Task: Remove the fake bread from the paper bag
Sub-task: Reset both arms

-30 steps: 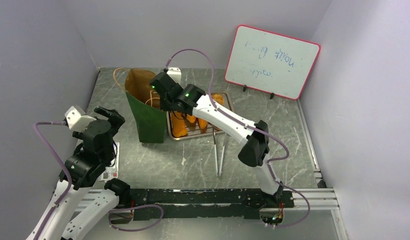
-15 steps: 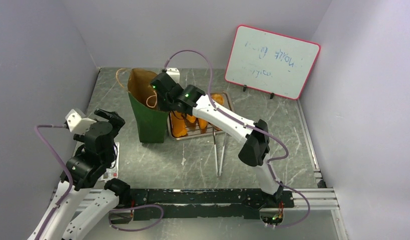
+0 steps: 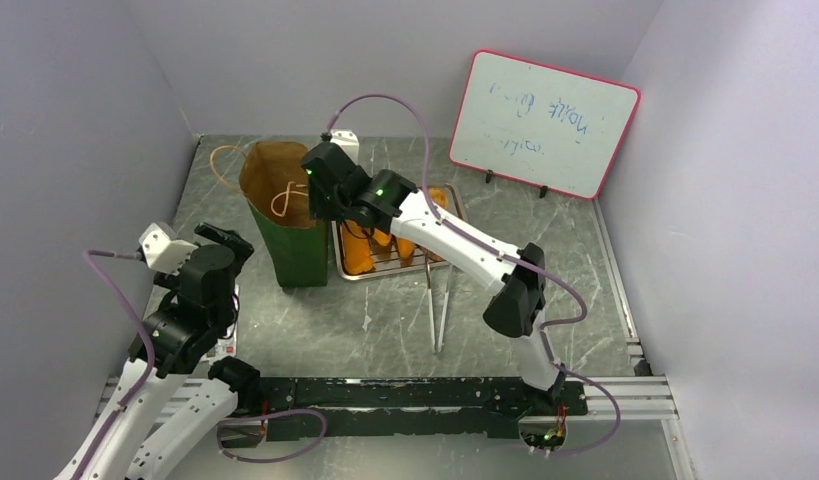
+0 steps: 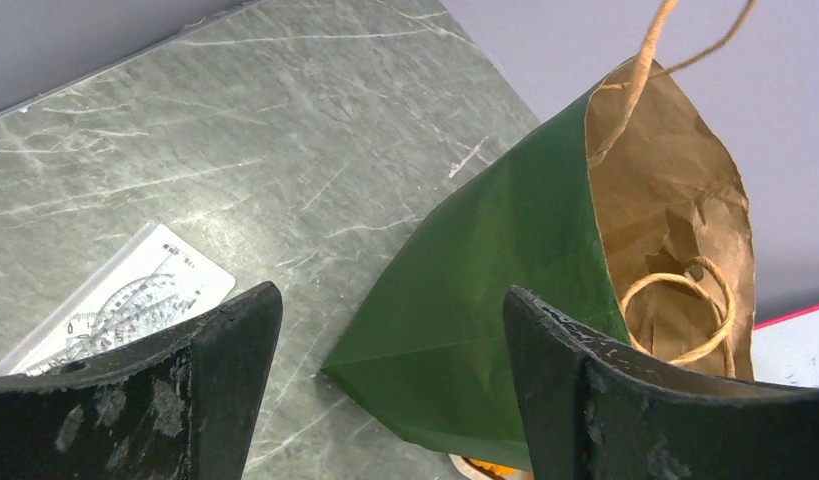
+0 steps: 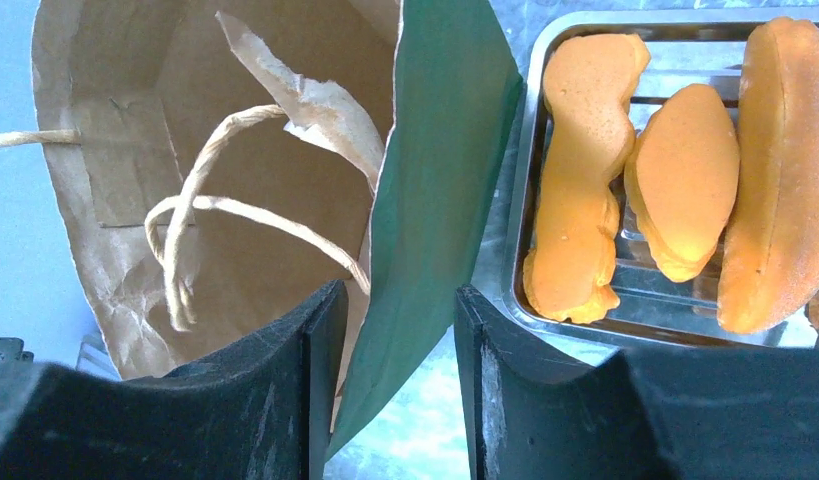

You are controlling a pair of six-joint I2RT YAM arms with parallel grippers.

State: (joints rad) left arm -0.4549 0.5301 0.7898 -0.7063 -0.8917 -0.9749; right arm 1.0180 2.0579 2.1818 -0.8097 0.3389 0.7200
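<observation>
Right arm [image 3: 455, 240] stretched far-left, right fingers [image 5: 255, 400] parted astride the wall of the tall dark green paper bag [image 5: 435, 200]; left fingers [image 4: 145, 390] wide.

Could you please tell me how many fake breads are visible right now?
At least 4, side by side on the metal tray beside the paper bag: a wavy loaf nearest the bag, an oval roll, a long loaf, then another beyond it. Others may be hidden.

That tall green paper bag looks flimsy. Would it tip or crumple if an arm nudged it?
Probably floppy: the paper bag shows a creased brown inside and a torn flap. It likely tips easily, standing tall on a narrow base. With nothing visible inside, it is probably light.
</observation>
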